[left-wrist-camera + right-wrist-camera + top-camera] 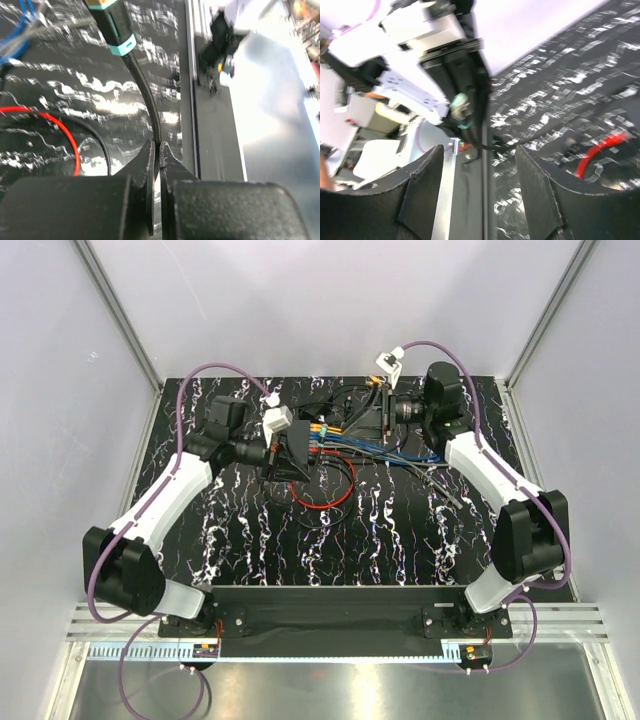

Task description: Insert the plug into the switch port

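My left gripper [159,146] is shut on a thin black cable [148,102]. The cable runs up to a plug [119,35] with a teal collar and an orange tip at the top edge of the left wrist view. From above, my left gripper [300,453] sits just left of a row of coloured plugs [319,436]. The dark shape right of them is my right gripper [374,420]. My right gripper [479,148] is open and holds nothing. It faces the left arm and the teal plug [462,110].
A red cable loop [322,496] lies on the black marbled mat [400,540] near the left gripper, and it also shows in the left wrist view [60,125]. Blue cables [385,447] run right from the plugs. The mat's edge and a metal rail [192,100] lie close by.
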`<state>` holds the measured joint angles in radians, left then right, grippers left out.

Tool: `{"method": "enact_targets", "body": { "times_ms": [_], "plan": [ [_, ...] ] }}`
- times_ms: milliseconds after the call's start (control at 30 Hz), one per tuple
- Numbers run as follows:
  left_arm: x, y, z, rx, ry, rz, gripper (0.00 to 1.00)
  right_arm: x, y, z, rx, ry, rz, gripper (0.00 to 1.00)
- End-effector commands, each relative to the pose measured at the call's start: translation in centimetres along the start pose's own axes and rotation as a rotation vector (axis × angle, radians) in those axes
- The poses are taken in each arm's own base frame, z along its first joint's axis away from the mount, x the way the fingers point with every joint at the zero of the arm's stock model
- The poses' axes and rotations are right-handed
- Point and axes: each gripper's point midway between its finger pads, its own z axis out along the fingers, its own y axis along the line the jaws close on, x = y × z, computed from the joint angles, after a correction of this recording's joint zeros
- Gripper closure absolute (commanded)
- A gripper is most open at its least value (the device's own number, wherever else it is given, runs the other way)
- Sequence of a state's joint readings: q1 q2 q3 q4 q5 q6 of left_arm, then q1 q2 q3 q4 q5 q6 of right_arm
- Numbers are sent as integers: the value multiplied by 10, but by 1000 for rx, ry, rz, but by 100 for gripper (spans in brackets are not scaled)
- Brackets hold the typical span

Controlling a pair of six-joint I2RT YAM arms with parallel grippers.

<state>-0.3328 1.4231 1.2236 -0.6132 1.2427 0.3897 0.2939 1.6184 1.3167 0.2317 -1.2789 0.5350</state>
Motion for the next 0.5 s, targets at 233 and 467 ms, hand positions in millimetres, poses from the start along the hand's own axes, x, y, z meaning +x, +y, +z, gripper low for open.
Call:
{"method": "enact_targets", "body": {
  "times_ms": [233,467],
  "plan": [
    [-48,-16,-7,44,-145,60,100,3,46,45,-169,26,-35,33],
    [-48,-15,-10,29,-134,47,100,-14,45,64,-185,15,-66,54]
  ]
}}
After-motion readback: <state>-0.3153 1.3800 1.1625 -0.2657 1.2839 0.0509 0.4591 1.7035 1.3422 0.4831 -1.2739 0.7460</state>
